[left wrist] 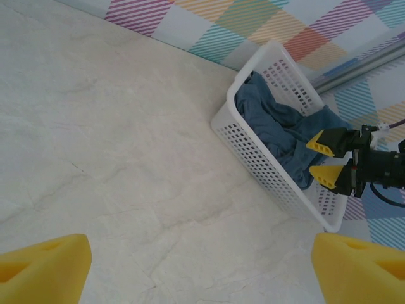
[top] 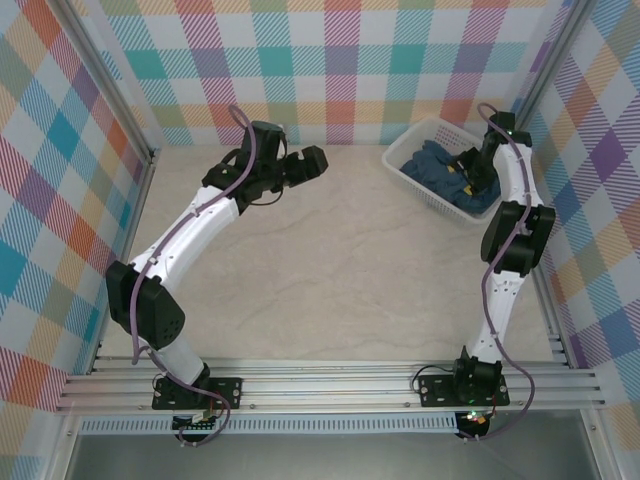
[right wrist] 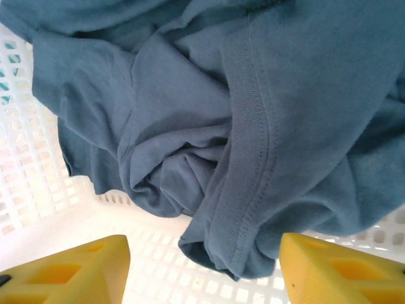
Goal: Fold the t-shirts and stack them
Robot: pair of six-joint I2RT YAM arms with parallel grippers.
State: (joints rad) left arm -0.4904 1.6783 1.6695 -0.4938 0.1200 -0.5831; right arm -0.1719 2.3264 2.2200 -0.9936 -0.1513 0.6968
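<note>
Hovering over the far left part of the table [top: 330, 270], the left gripper [top: 308, 165] has its jaws spread wide with nothing between them. On to the far right corner: the white mesh basket [left wrist: 253, 158] holds the slate-blue t-shirts [top: 440, 165] in a crumpled heap. The right gripper [right wrist: 202, 266] hangs right over them, jaws apart, and a stitched band [right wrist: 247, 158] of cloth runs down between the fingers, not pinched yet. That fabric looks soft, light and floppy. It'll drape and likely drag its neighbours along, so I'd take that stitched edge near the basket wall, where the cloth is doubled and firmer.
</note>
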